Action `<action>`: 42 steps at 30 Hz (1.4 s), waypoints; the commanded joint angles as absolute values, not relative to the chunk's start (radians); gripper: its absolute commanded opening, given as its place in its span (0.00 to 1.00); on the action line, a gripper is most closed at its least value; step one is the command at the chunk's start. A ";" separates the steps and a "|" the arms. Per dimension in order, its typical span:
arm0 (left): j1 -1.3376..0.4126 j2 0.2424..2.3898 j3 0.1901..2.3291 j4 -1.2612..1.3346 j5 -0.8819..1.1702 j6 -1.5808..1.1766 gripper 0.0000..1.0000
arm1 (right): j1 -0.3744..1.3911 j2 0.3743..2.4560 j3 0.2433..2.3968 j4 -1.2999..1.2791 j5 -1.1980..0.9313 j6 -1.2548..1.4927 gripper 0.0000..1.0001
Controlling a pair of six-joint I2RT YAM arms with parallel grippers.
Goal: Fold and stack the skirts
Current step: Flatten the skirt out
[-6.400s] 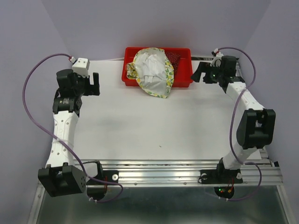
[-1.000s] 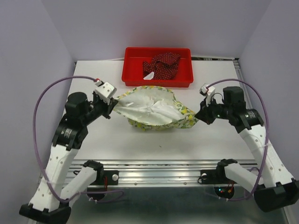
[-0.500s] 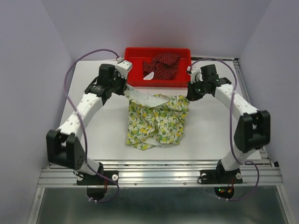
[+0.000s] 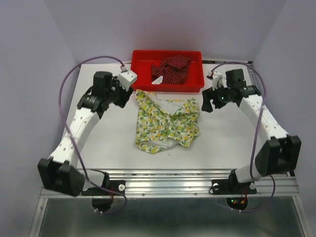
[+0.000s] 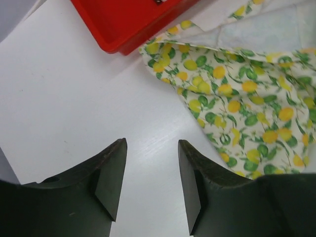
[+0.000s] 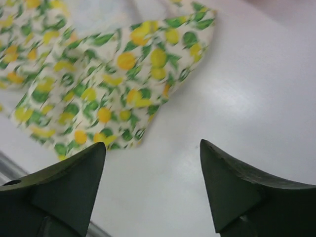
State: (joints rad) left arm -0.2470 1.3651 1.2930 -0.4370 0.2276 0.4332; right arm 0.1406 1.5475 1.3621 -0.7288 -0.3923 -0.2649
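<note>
My left claw (image 5: pixel 150 148) and right claw (image 6: pixel 153 147) released, empty. Soft, rumpled lemon skirt (image 4: pixel 167 126) centre frame on smooth white bench (image 4: pixel 108 140).

A robotics lab cell: plain lilac walls (image 4: pixel 29 44) round a white table (image 4: pixel 113 131), aluminium rail (image 4: pixel 168 183) at its near edge.

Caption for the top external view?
Left pincer and right pincer open beside the lemon-print skirt on the table; dotted red skirt in red tray.

Lemon skirt (image 6: pixel 113 94) blurred (right wrist view); red tray (image 5: pixel 133 19) cropped.
</note>
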 commanded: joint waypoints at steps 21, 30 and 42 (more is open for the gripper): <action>-0.615 0.982 0.661 -0.489 0.334 0.973 0.56 | 0.606 1.104 0.692 -0.392 -0.225 -0.915 0.71; -0.569 0.888 0.598 -0.436 0.357 1.032 0.58 | 0.606 0.913 0.459 -0.198 -0.397 -1.230 0.72; -0.356 0.897 0.592 -0.400 0.469 1.046 0.59 | 0.615 0.870 0.272 -0.013 -0.502 -1.489 0.66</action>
